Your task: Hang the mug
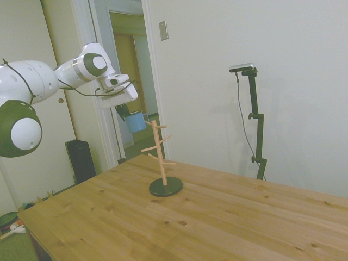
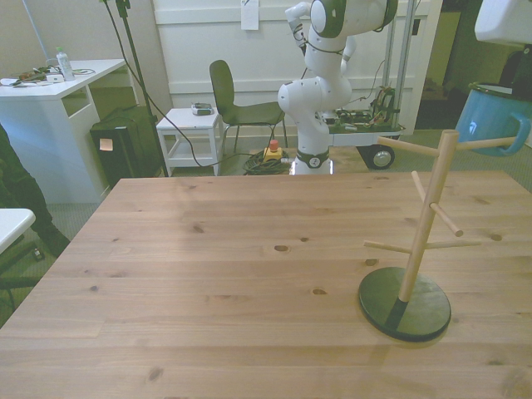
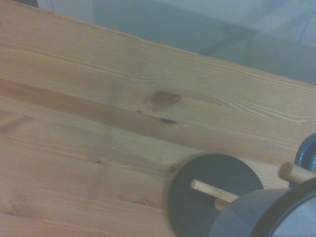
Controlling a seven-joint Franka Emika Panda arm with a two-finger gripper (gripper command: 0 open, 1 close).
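The light-blue mug [image 1: 136,121] hangs in the air with my gripper [image 1: 126,112] shut on its rim, beside the top of the wooden mug tree [image 1: 161,155]. In the front view the mug [image 2: 496,116] is at the far right, its loop handle [image 2: 520,133] turned to the front view's right. The tree's upper peg [image 2: 486,144] runs under the mug toward the handle; I cannot tell whether it passes through the loop. The tree [image 2: 426,220] stands on a dark round base [image 2: 405,304]. The wrist view shows the base [image 3: 207,197], a peg tip [image 3: 294,173] and the mug's dark rim [image 3: 284,207].
The wooden table [image 2: 208,274] spreads wide to the front view's left of the tree. Behind it are a green chair [image 2: 229,96], a small white side table [image 2: 189,133] and a white desk [image 2: 58,83]. A person's dark clothing [image 2: 12,195] shows at the left edge.
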